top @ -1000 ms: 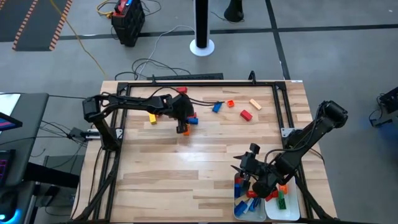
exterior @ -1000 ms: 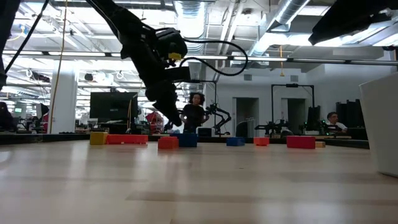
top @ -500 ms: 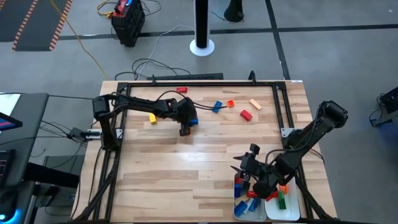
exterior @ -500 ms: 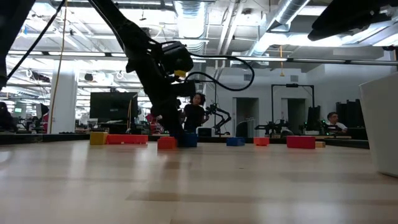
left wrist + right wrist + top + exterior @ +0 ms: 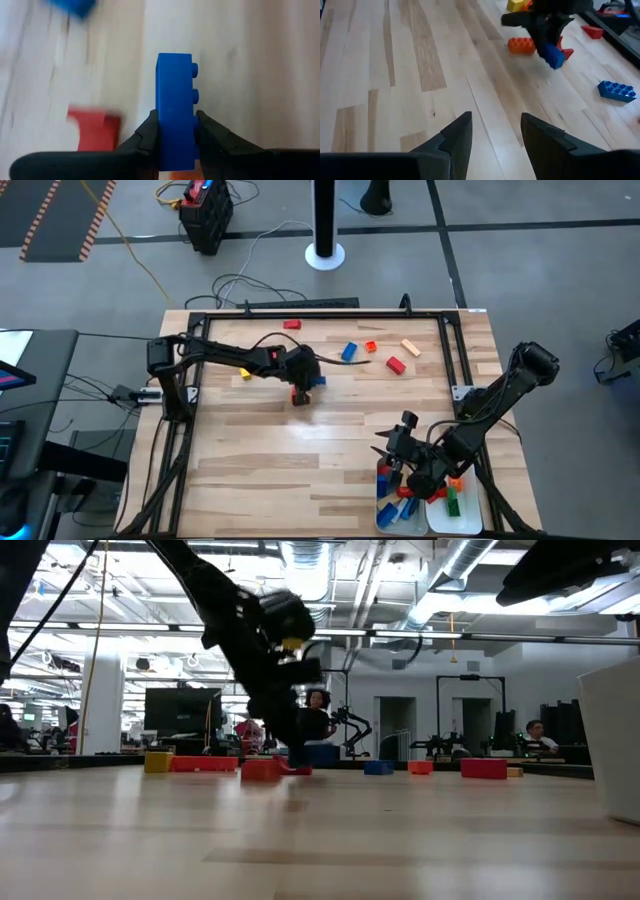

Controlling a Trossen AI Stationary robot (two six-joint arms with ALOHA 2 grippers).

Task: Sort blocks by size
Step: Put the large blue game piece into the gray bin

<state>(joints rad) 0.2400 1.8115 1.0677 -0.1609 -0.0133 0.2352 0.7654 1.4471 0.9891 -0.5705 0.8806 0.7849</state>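
Your left hand (image 5: 176, 131) clamps a blue brick (image 5: 174, 107) between its two dark fingers (image 5: 148, 131), seen in the left wrist view with the brick's studs facing sideways. In the overhead view that hand (image 5: 303, 385) sits a little toward 11 o'clock of the wooden table's (image 5: 260, 470) centre, with a red brick (image 5: 298, 395) and an orange one close around it; from table height the red brick (image 5: 260, 769) lies at the foot of the arm, and whether the hand touches it cannot be told.

More blocks lie loose across the far half of the table: a yellow brick (image 5: 244, 372) at 9 o'clock of the left hand, a red brick (image 5: 291, 325) at 12 o'clock near the frame, then a second blue brick (image 5: 349, 352), a small orange brick (image 5: 371, 347), another red brick (image 5: 395, 365) and a tan brick (image 5: 411, 347) spread out toward 2 o'clock.

Your right hand (image 5: 398, 468) hangs at 5 o'clock of the table, its fingers (image 5: 456, 135) parted and holding nothing, just over two white trays (image 5: 467, 522) that contain sorted bricks in blue, red, orange, green and yellow.
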